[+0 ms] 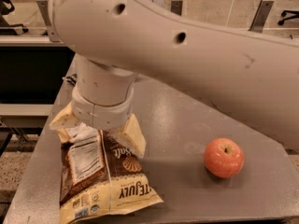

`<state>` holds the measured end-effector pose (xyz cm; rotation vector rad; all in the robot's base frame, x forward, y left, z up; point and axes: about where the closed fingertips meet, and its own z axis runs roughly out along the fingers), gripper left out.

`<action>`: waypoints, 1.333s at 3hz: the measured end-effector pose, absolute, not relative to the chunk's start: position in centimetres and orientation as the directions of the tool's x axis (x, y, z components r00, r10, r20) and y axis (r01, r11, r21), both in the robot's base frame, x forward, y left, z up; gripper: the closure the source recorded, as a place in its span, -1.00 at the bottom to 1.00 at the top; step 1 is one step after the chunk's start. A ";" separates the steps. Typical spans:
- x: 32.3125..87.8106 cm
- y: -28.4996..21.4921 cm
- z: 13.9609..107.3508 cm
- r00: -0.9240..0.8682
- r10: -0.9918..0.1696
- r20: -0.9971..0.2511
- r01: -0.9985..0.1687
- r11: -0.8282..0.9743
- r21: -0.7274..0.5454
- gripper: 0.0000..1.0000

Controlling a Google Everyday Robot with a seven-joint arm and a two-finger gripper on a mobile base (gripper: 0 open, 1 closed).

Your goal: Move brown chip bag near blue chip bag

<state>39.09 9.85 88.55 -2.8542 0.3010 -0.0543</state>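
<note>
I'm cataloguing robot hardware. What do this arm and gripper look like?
The arm is a thick, smooth off-white tube with small dark holes, ending in a ringed cylindrical wrist. The gripper, at the top of the brown chip bag, has cream wedge-shaped fingers.

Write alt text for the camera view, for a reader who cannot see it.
The robot's gripper is down at the far end of a brown chip bag on a grey table, fingers open either side of it. A red apple sits apart to the right.

Gripper [98,136] sits over the top end of the brown chip bag [100,176], fingers [133,136] spread either side, near counter [177,120] left edge. Apple [224,157] well apart, toward right edge.
</note>
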 end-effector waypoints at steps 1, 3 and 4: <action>38.9 10.1 86.6 0.986 -0.168 0.022 -0.158 -0.960 -0.231 -1.00; 40.9 9.2 85.1 0.983 -0.170 0.064 -0.155 -0.969 -0.194 -0.25; 42.9 8.6 85.2 0.970 -0.221 0.100 -0.200 -0.962 -0.188 0.22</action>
